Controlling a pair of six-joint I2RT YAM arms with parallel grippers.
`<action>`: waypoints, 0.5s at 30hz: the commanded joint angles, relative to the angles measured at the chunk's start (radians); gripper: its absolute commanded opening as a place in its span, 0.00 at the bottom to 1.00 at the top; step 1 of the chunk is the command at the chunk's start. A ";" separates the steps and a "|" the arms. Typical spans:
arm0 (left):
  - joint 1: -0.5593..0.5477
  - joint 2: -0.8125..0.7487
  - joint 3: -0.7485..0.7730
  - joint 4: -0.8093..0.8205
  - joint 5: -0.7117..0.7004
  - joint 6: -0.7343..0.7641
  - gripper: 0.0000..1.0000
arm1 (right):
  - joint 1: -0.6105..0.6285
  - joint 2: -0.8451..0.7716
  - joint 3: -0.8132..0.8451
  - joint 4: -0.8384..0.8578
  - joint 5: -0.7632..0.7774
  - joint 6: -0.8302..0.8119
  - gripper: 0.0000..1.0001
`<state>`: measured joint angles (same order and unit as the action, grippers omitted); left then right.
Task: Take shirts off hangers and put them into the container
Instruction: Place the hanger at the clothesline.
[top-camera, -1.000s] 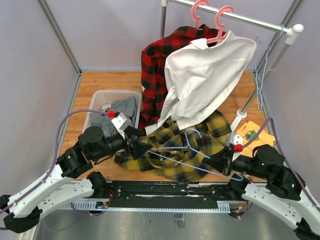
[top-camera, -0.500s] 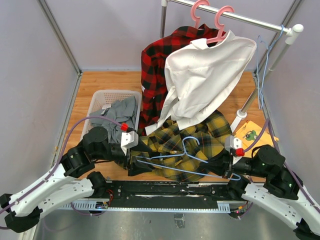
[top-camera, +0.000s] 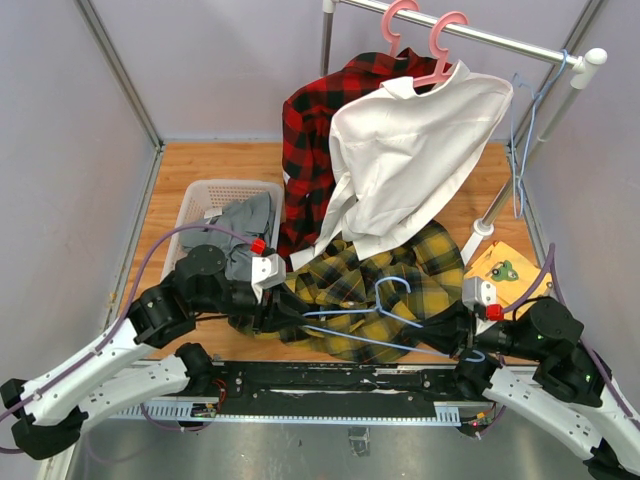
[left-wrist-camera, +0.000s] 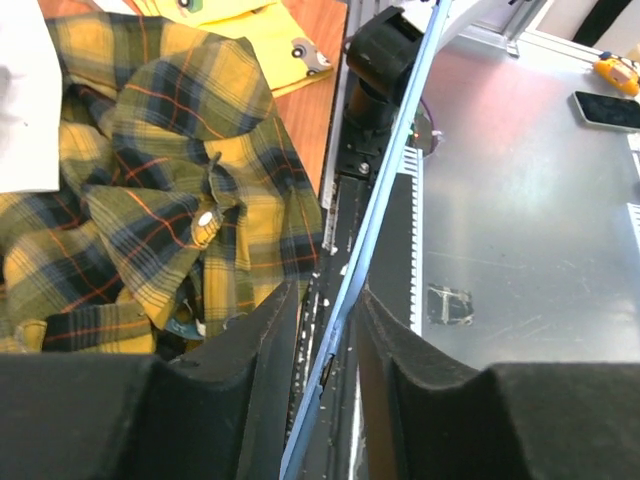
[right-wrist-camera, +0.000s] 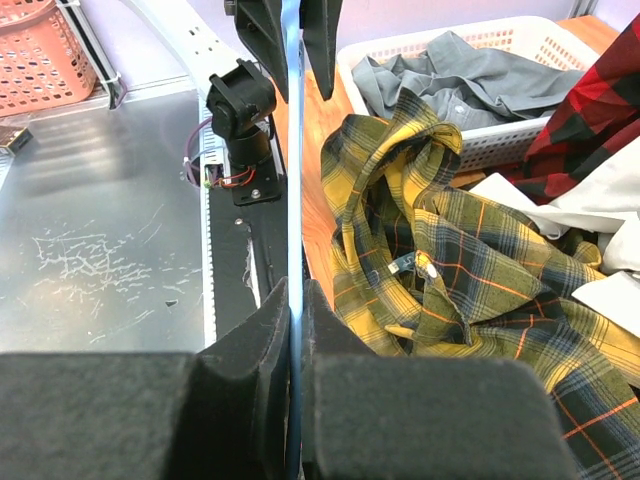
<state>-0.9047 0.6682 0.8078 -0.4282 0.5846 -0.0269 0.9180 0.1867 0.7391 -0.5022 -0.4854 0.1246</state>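
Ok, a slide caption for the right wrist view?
Right gripper shut on the light-blue hanger, left gripper around its far end; yellow plaid shirt alongside, grey shirt in the basket.

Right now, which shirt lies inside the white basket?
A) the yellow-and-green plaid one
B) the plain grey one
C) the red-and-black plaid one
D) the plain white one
B: the grey shirt lies crumpled in the white basket, while the red plaid shirt and the white shirt hang from the rail, and the yellow plaid shirt lies on the table.
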 joint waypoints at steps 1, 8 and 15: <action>0.004 -0.028 0.014 0.022 -0.044 -0.011 0.28 | -0.021 -0.014 -0.012 0.032 0.023 -0.026 0.01; 0.004 -0.062 0.028 0.009 -0.073 -0.004 0.01 | -0.020 -0.013 -0.020 0.053 0.105 -0.027 0.14; 0.004 -0.102 0.054 0.020 -0.079 0.003 0.00 | -0.021 -0.009 -0.038 0.075 0.181 -0.016 0.50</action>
<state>-0.9073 0.5900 0.8085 -0.4480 0.5751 -0.0265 0.9081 0.1867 0.7147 -0.4572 -0.3622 0.1043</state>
